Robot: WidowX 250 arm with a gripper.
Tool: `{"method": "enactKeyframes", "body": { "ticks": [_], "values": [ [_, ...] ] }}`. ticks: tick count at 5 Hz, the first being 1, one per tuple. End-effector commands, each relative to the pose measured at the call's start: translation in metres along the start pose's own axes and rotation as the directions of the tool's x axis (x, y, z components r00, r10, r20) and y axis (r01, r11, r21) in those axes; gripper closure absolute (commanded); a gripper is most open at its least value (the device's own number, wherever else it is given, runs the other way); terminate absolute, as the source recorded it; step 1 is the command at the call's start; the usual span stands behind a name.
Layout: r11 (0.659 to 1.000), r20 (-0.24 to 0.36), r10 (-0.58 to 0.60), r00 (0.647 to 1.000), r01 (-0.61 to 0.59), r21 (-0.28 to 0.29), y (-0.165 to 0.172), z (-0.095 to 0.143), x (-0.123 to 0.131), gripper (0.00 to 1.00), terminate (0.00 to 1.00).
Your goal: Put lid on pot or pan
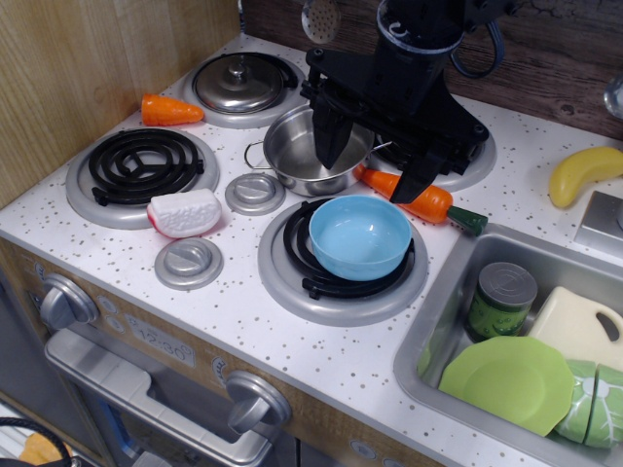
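Note:
The round shiny steel lid point(238, 83) with a small knob lies on the back left burner. The small steel pot point(300, 154) stands open in the middle of the stovetop, just right of the lid and a little in front of it. My black gripper point(372, 161) hangs over the pot's right side, open and empty. Its left finger point(329, 141) points down over the pot's inside. Its right finger point(414, 175) is over an orange carrot point(431, 203) to the right of the pot. The lid is about a pot's width to the left of the gripper.
A light blue bowl point(360, 235) sits on the front right burner. Two grey plastic discs point(255, 193) point(189, 263), a white and red toy point(185, 212) and another carrot point(170, 109) lie around the front left burner point(143, 167). A banana point(584, 173) lies at right. The sink point(443, 321) holds a can, plate and board.

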State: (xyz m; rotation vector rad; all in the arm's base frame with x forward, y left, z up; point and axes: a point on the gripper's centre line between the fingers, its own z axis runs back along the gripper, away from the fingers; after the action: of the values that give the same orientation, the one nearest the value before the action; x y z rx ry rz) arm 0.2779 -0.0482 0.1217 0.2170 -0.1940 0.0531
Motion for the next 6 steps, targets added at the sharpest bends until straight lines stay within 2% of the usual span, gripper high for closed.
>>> {"method": "enactKeyframes", "body": {
  "ticks": [1, 2, 3, 4, 5, 6],
  "values": [
    [1.000, 0.000, 0.000, 1.000, 0.000, 0.000, 0.000, 0.000, 0.000, 0.00, 0.00],
    [0.998, 0.004, -0.022, 1.000, 0.022, 0.052, 0.044, 0.001, 0.007, 0.00, 0.00],
    [0.992, 0.005, -0.090, 0.996, 0.089, 0.085, 0.092, -0.005, 0.025, 0.00, 0.00],
    [0.987, 0.044, -0.128, 0.991, 0.123, 0.099, 0.139, -0.017, 0.052, 0.00, 0.00],
    [0.983, 0.168, -0.161, 0.973, 0.143, 0.113, 0.182, -0.044, 0.078, 0.00, 0.00],
    [0.976, 0.288, -0.217, 0.933, 0.198, 0.094, 0.225, -0.072, 0.103, 0.00, 0.00]
  ]
}}
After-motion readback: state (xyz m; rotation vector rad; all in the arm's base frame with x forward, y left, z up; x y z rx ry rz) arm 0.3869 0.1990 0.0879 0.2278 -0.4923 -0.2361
